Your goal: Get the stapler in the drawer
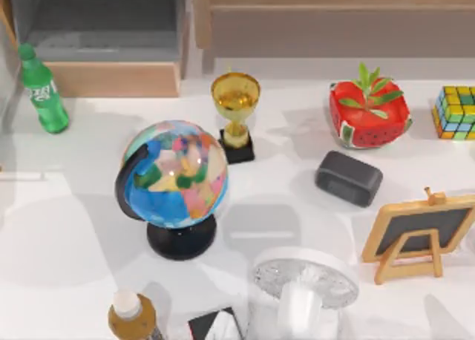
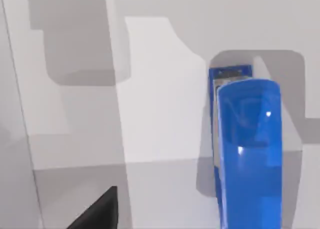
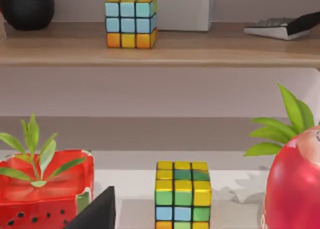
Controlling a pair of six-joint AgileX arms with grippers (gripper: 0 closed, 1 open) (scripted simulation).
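Left wrist view: stapler lies flat on white table, left gripper above it, likely lining up a grasp; finger state unclear. Top view: drawer pulled open at back-left, ready to receive. Right gripper empty.

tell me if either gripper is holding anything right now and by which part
Neither is holding anything. The left wrist view looks down on the stapler lying on the white table, with no fingers around it.
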